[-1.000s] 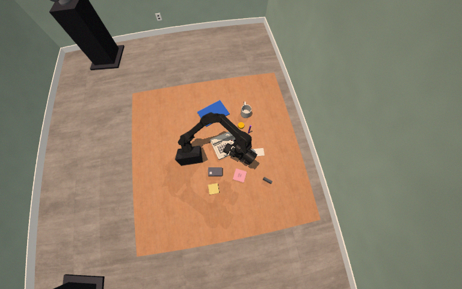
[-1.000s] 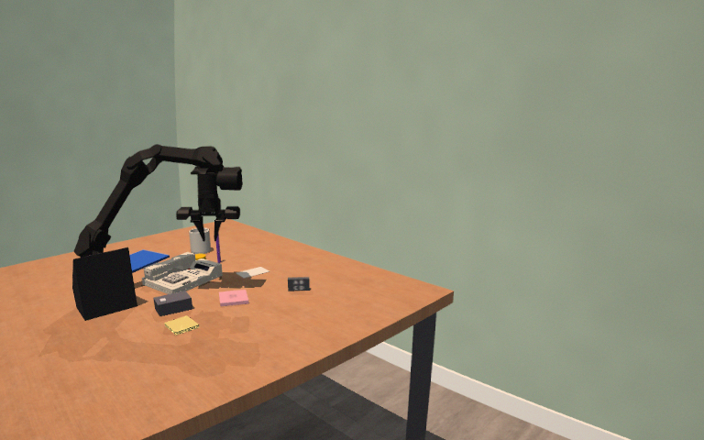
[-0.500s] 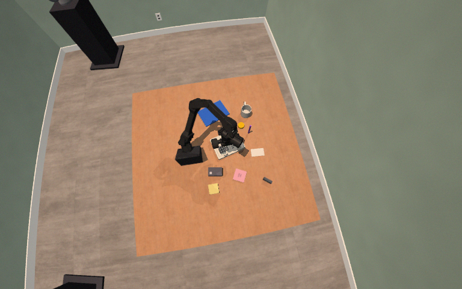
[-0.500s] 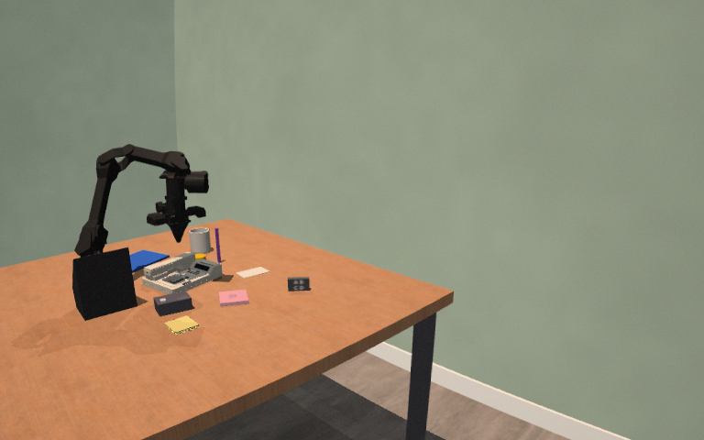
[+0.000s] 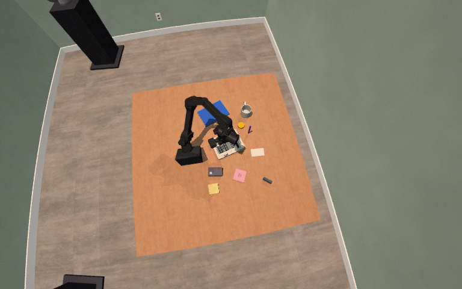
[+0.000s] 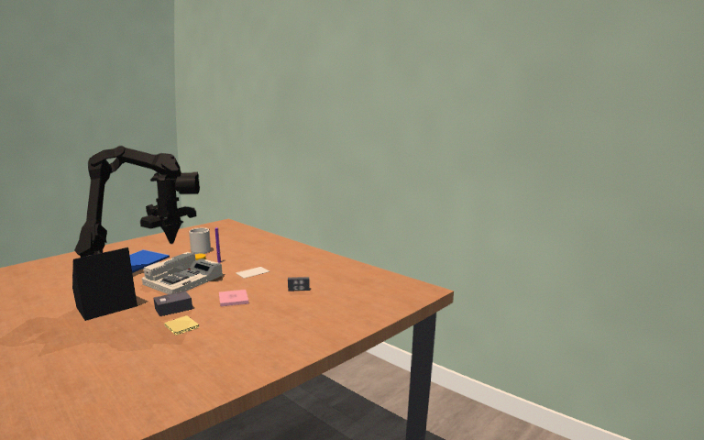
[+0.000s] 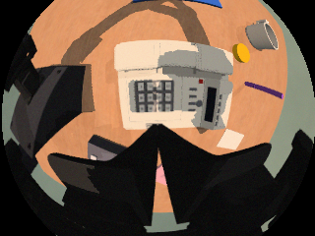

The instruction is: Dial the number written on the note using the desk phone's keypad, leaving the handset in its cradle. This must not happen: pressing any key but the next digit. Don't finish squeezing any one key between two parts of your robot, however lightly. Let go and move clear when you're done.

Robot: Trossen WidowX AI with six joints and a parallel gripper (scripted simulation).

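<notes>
End effector (image 6: 170,239): fingers pressed together to a single point, nothing between them. It hangs pointing down above the phone (image 6: 181,272), clear of it; the exterior view shows a gap between tip and phone. In the wrist view the closed tip (image 7: 157,133) sits at the near edge of the keypad (image 7: 154,94).

Phone lies flat on the counter (image 6: 322,332), just beside the arm's base (image 6: 104,282). Handset (image 7: 197,61) rests in its cradle along one side of the keypad; a dark display panel (image 7: 212,104) sits next to the keys.

Pink note (image 5: 239,174) lies flat, apart from the phone, on the side away from the mug (image 5: 246,109). Its writing is too small to read.

Other items on the counter:
- yellow pad (image 5: 213,188) and dark box (image 5: 215,171), near the pink note
- cream card (image 5: 257,152) beside the phone
- small dark block (image 5: 267,180), further out
- blue book (image 5: 212,112), orange disc (image 5: 240,124), purple pen (image 5: 249,129) on the mug side
</notes>
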